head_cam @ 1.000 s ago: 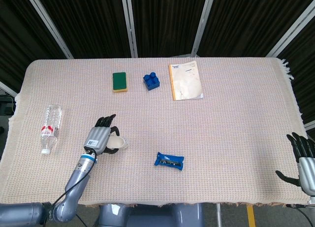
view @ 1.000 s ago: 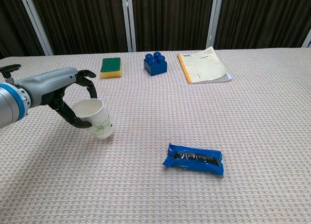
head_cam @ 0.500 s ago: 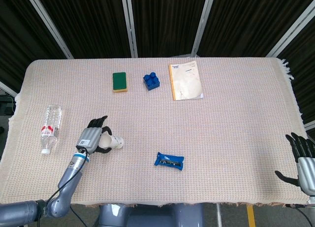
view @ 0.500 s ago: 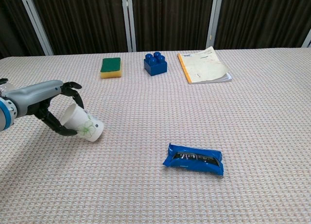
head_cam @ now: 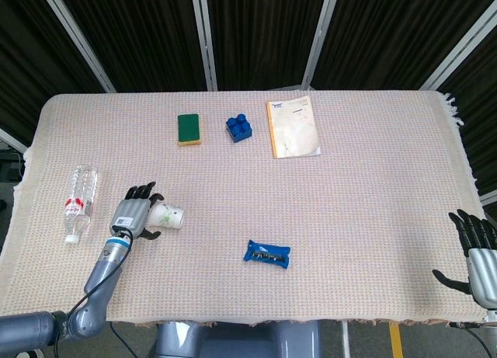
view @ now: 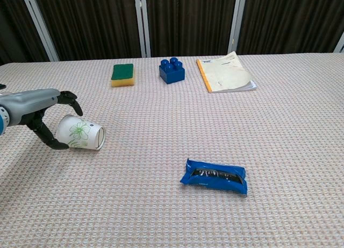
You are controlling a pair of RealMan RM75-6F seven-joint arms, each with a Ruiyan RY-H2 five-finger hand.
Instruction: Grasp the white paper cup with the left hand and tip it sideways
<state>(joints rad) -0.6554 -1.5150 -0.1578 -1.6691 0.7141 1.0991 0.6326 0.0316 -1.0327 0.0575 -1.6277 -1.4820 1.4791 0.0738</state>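
My left hand (view: 45, 116) was low over the near-left part of the table (head_cam: 373, 187), with the grey forearm coming in from the left edge. Its dark fingers (view: 69, 96) curved around the wide end of the white paper cup (view: 80, 133), one above and one below, but I could not tell if they really pressed it or only framed it. The cup lay on its side on the cloth, its bottom toward the middle of the table and a green flower print on its wall. My right hand (head_cam: 475, 245) rested at the near-right corner with fingers spread and nothing in it.

The table cover was a woven beige cloth with a waffle-like texture. A clear plastic bottle (head_cam: 78, 202) lay just left of the left hand. A blue shiny packet (view: 214, 176) lay well to the right of the cup. Far behind were a green and yellow sponge (view: 122, 74), a blue toy brick (view: 171, 70) and a thin notebook (view: 224, 73).
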